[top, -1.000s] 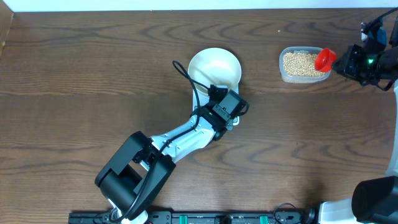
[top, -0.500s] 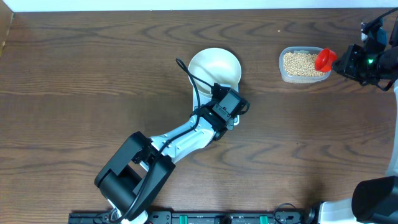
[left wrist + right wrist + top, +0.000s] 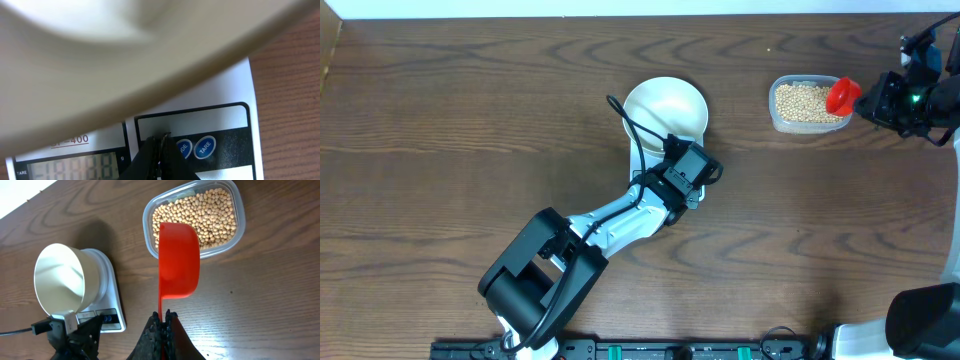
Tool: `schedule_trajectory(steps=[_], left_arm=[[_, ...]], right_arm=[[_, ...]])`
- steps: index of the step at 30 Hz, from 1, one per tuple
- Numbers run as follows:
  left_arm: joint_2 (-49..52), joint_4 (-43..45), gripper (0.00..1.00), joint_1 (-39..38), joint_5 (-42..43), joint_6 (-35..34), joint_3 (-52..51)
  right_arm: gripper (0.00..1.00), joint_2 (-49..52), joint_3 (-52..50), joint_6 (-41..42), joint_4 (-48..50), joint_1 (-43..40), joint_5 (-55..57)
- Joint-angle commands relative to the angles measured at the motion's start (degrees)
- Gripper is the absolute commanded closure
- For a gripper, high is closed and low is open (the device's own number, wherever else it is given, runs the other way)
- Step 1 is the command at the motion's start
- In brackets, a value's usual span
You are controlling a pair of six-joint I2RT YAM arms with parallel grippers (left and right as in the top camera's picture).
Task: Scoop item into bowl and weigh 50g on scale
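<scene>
The white bowl (image 3: 665,108) is sitting on the scale (image 3: 220,95) at the centre of the overhead frame and is looking empty. The beans (image 3: 200,215) are all lying in the clear tub (image 3: 805,103) at the upper right, well apart from the bowl.

The left pincer (image 3: 161,144) is closed on nothing. In the left wrist view its tip is resting at the scale's control strip, just beside the two round buttons (image 3: 194,148) and under the bowl's overhanging rim. The right pincer (image 3: 162,320) is gripping the handle of the red scoop (image 3: 179,260), which is hovering empty over the near edge of the tub.

The likeliest trouble is lying at the scale:
- If the tip is landing beside the tare button instead of on it, the bowl's weight is going to be counted into the fifty grams.
- The display (image 3: 70,167) is too faint to read, so I cannot tell whether it is zeroed.
- A tip pushing further forward is risking a nudge to the bowl, or adding its own force to the reading.

Later, a heaped scoop crossing the open surface is likely to be shedding round beans. The left arm and its black cable (image 3: 620,118) are crowding the bowl's lower left side, inviting a bump during pouring or an overshoot.
</scene>
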Motion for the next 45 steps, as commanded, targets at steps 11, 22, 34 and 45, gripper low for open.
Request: schedule_trajectory(steps=[11,22,34,45], left_arm=[[-2.78,-0.79,0.93,0.13,0.35,1.22,-0.57],[-3.63,-0.87,0.93,0.15,0.31,4.20,-0.57],[-0.98,-2.05,0.93,0.15,-0.74,4.17,-0.59],[-12.50,-6.99,0.92,0.13,-0.68,5.86,-0.55]], right_arm=[[0.99,-0.17,0.98,-0.96,-0.04,-0.20,-0.39],[0.99,-0.17,0.98,-0.96,-0.02,-0.20,-0.39],[0.99,-0.17,0.98,-0.96,-0.04,-0.20,-0.39],[0.99,-0.17,0.98,-0.92,1.22,-0.09,-0.63]])
